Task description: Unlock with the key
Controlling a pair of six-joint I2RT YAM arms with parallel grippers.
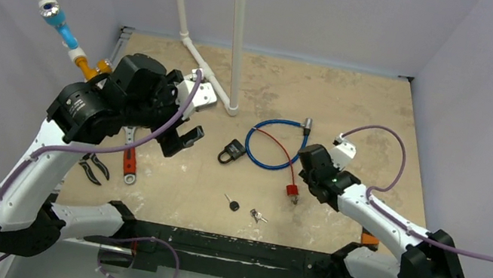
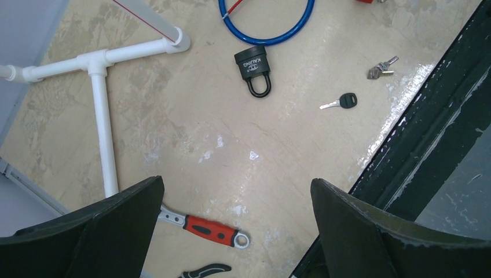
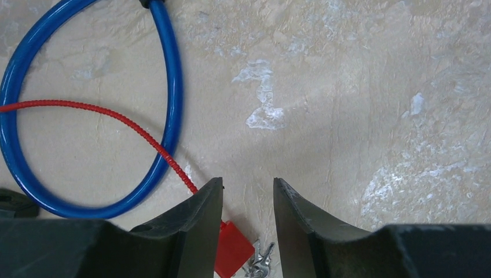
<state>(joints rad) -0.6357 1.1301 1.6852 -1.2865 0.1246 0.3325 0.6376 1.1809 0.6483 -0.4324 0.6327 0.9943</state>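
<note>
A black padlock [image 1: 229, 153] [image 2: 253, 66] lies mid-table beside a blue cable loop [image 1: 277, 144] [image 3: 168, 116]. A black-headed key [image 1: 233, 204] [image 2: 346, 101] and a small silver key bunch [image 1: 258, 216] [image 2: 382, 68] lie nearer the front edge. A red lock [image 1: 291, 190] [image 3: 233, 250] on a red cable [image 3: 139, 134] has silver keys [image 3: 260, 262] at its end. My right gripper [image 1: 300, 180] [image 3: 248, 184] hovers just over that red lock, jaws partly apart and holding nothing. My left gripper [image 1: 180, 140] [image 2: 236, 182] hangs wide open and empty, left of the padlock.
A red-handled wrench [image 1: 129, 162] [image 2: 211, 230] and black pliers [image 1: 94, 169] [image 2: 202, 270] lie at the left under my left arm. A white pipe frame [image 1: 236, 30] [image 2: 99, 104] stands at the back. A black rail [image 1: 224, 246] runs along the front edge.
</note>
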